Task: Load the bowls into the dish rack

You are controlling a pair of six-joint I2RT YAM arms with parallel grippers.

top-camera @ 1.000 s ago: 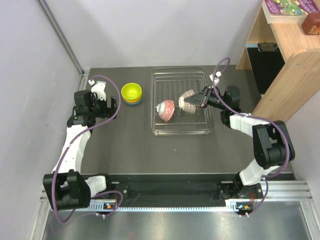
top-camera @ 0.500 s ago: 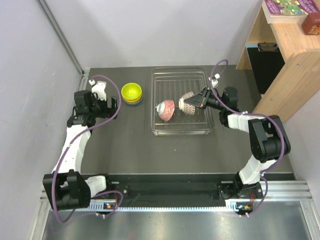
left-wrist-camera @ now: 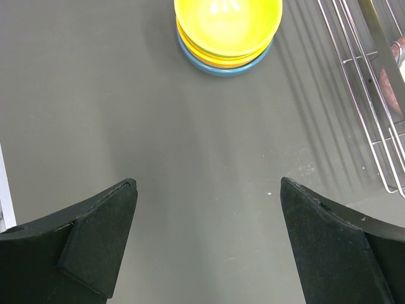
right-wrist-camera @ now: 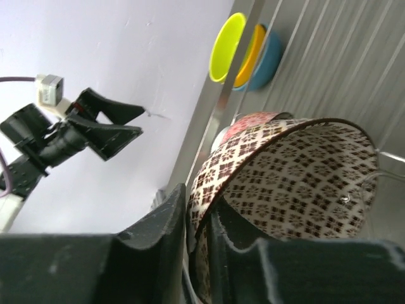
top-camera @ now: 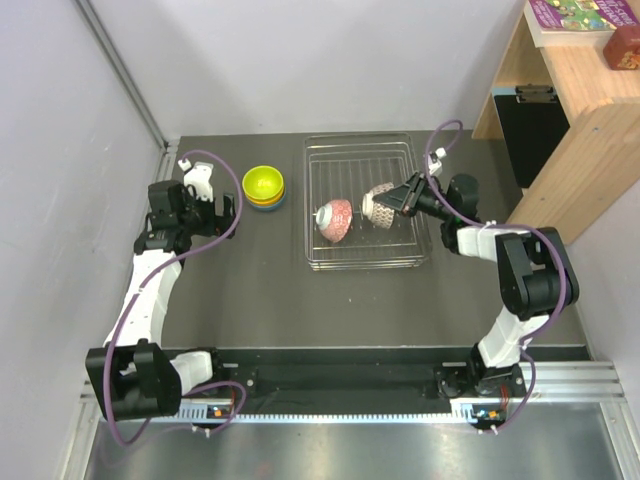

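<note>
The right pincer (right-wrist-camera: 199, 209) is narrow, opening to let go of the brown bowl's rim. The bowl stands on edge mid-rack (top-camera: 310, 200), mouth toward the pincer, just beside the pink bowl (top-camera: 335, 220) on its left. The left pincer (left-wrist-camera: 209, 247), wide and empty, faces the stack (left-wrist-camera: 228, 25) on the table outside the rack's left edge, so that arm is nearer it. Only the right wrist view shows the pinch. Only the top view shows both bowls' place in the rack.

You have a dark grey tabletop (top-camera: 250, 290) between pale walls, a light wooden shelf unit (top-camera: 590, 130) at your far right, a purple printed box (top-camera: 565, 15) and a dark red block (top-camera: 625, 45) on top of it, a black clipped panel (top-camera: 525, 135) against its side, a silver rail (top-camera: 570, 385) along the near edge.
</note>
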